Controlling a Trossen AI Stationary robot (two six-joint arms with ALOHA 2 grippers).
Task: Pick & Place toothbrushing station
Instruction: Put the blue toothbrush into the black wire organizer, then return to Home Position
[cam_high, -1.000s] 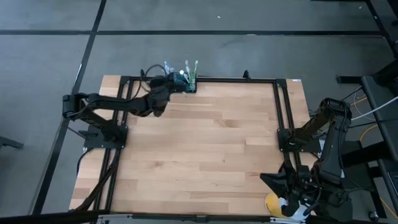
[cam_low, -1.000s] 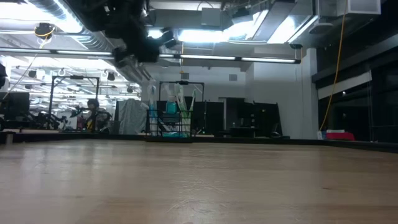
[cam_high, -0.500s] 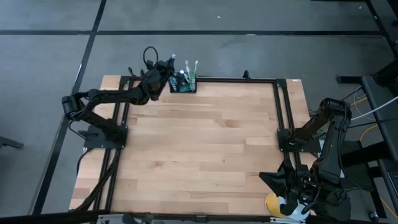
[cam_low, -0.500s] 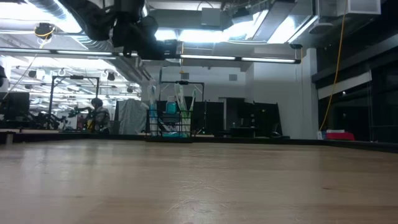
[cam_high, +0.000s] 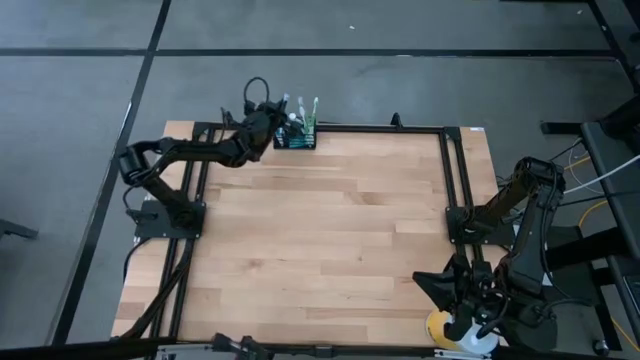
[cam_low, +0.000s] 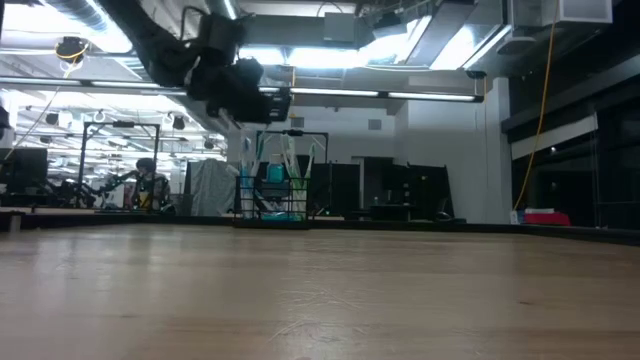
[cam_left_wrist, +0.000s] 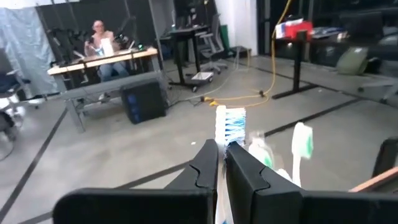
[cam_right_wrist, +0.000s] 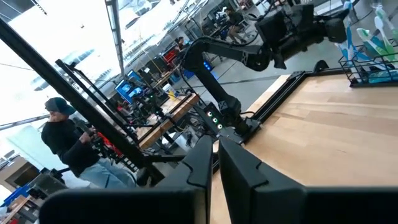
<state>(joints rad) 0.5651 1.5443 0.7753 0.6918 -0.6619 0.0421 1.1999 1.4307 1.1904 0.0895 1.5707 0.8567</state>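
Note:
The toothbrushing station (cam_high: 298, 137) is a small black wire-mesh caddy standing on the table's far edge with toothbrushes upright in it; it also shows in the low view (cam_low: 275, 190). My left gripper (cam_high: 272, 120) hovers just left of it, above table height (cam_low: 250, 98), shut on a white toothbrush with blue bristles (cam_left_wrist: 231, 123). My right gripper (cam_right_wrist: 215, 149) is shut and empty at the table's near right corner, above a yellow-and-white cup (cam_high: 456, 330). My left gripper pinches the toothbrush's neck (cam_left_wrist: 221, 148), just below the bristle head, between its two fingers. The brush stands upright across the fingers, and its head sticks up above them. The brush is lifted clear of the table, beside the caddy (cam_left_wrist: 292, 180).
Two more brushes with green and white heads (cam_left_wrist: 301, 140) stand in the caddy. A black metal frame (cam_high: 445, 180) runs round the table's edges. The wooden table top (cam_high: 330, 240) lies bare between the arms. A person sits at a desk beyond the table (cam_left_wrist: 99, 40).
My left gripper has carried the toothbrush toward the table's far edge, then right toward the caddy, staying shut on it. The arm's base joint has swung with it. The caddy and the right arm have kept still.

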